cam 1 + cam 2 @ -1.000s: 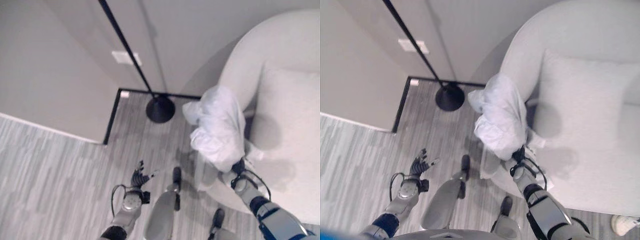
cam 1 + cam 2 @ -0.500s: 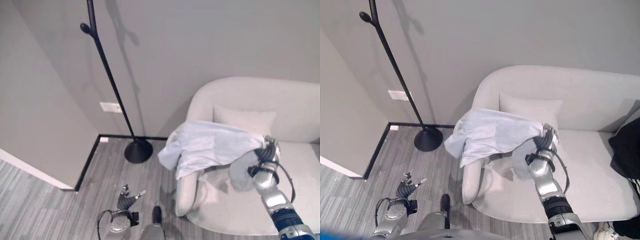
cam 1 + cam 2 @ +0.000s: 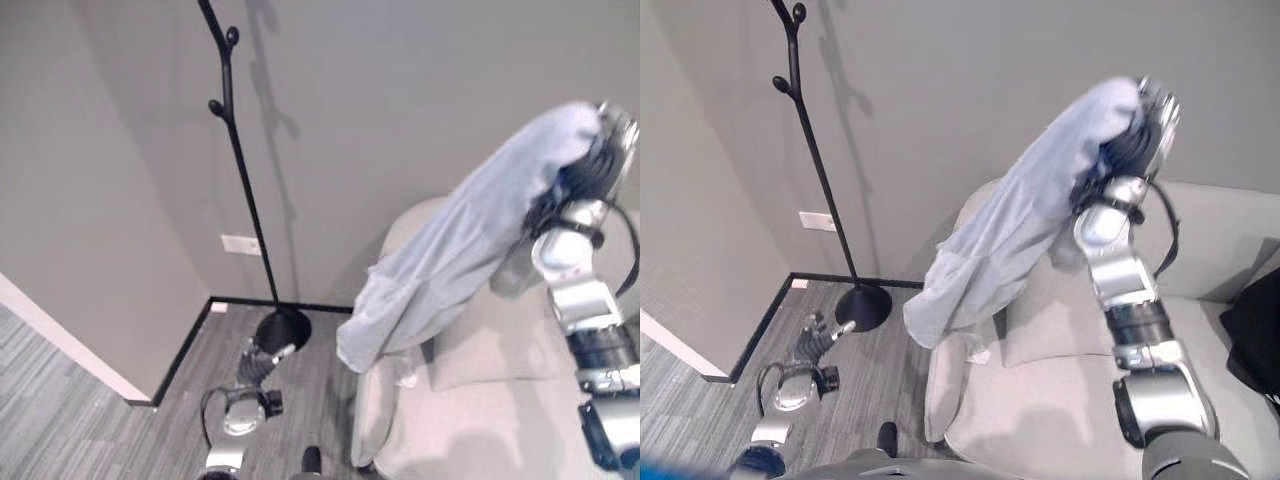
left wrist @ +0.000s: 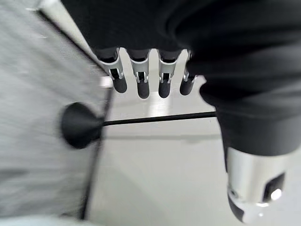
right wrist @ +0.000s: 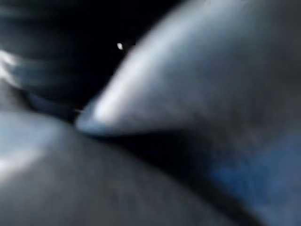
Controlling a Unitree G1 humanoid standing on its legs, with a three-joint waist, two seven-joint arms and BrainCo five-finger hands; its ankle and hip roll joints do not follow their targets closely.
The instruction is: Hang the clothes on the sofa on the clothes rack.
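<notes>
Shirt (image 3: 1010,240) — light, limp cloth, draped over raised right hand (image 3: 1140,130), fingers hidden; rehold near collar. Left hand (image 4: 155,52) fingers straight, low beside rack (image 3: 820,170).

Each arm is built from silver-grey cylindrical segments joined by dark bands. The right arm (image 3: 1130,300) shows polished metallic casings, a black collar above the forearm and a thin black cable looping alongside the wrist. The left hand (image 4: 141,75) carries a dark ribbed cover, a row of silver fingers (image 4: 140,75) ending in dark rounded tips, and a silver thumb (image 4: 251,188) with a dark tip.
</notes>
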